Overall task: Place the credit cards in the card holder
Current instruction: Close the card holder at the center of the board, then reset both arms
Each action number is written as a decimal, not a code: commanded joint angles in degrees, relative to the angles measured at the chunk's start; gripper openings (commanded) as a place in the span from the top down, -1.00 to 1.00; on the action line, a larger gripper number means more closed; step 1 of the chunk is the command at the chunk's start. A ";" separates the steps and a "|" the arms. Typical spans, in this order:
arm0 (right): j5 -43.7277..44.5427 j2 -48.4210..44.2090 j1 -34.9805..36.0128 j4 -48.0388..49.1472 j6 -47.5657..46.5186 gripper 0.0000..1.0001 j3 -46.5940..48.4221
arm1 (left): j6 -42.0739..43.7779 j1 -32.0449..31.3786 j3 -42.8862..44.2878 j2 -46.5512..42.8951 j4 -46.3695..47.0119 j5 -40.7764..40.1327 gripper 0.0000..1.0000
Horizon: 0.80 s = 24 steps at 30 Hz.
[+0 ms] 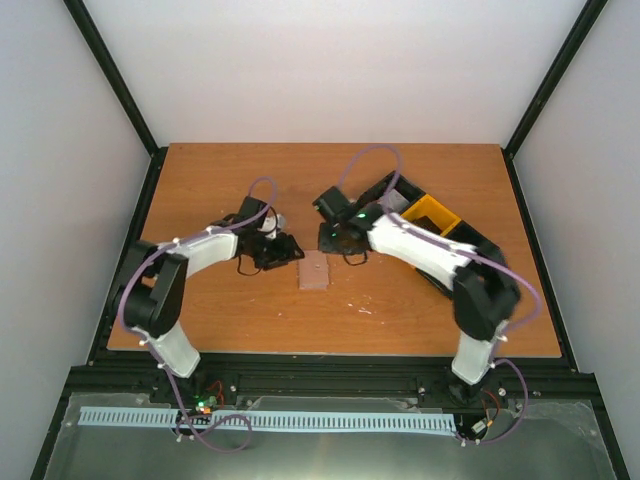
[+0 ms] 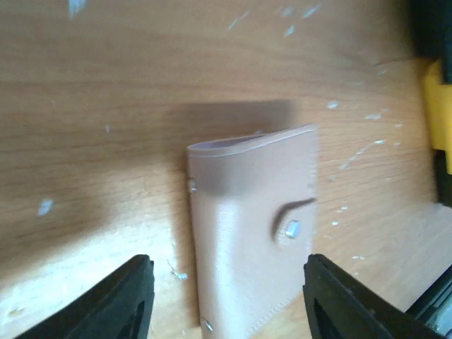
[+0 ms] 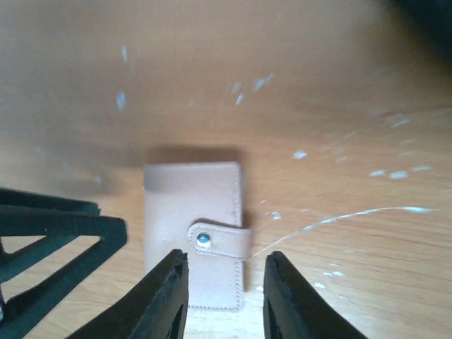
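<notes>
The card holder point(image 1: 315, 270) lies flat on the wooden table, folded up, tan-pink, with its snap strap point(image 3: 219, 240) fastened. My left gripper point(image 2: 229, 286) hovers just to its left in the top view, open, one finger on each side of the holder point(image 2: 247, 233) and neither touching it. From the right, my right gripper point(image 3: 224, 268) stands open above the strap end of the holder point(image 3: 191, 205), with nothing between its fingers. The credit cards are out of view.
A yellow bin point(image 1: 432, 214) between two black bins stands at the back right, behind my right arm; its yellow edge point(image 2: 441, 106) shows in the left wrist view. Part of the left gripper point(image 3: 56, 240) shows at the left in the right wrist view.
</notes>
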 commanded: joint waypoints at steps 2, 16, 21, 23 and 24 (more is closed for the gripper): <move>12.85 -19.55 -2.40 -0.27 -0.81 0.32 -8.91 | -0.78 0.00 -0.15 -12.93 -1.19 -9.07 -0.37; 33.08 -65.23 -3.37 -7.67 -9.68 -0.70 -25.62 | 2.45 0.00 -6.57 -53.85 -5.34 -27.17 -1.00; 36.33 -74.26 -3.38 -10.89 -12.14 -1.00 -24.38 | 2.48 0.02 -7.11 -64.11 -5.59 -32.44 -0.99; 37.40 -76.13 -3.37 -11.80 -12.87 -1.00 -23.47 | 2.99 0.00 -6.90 -67.12 -5.69 -35.08 -0.99; 37.95 -76.85 -3.36 -12.21 -13.13 -1.00 -22.99 | 3.36 0.00 -6.67 -68.41 -5.72 -36.21 -0.99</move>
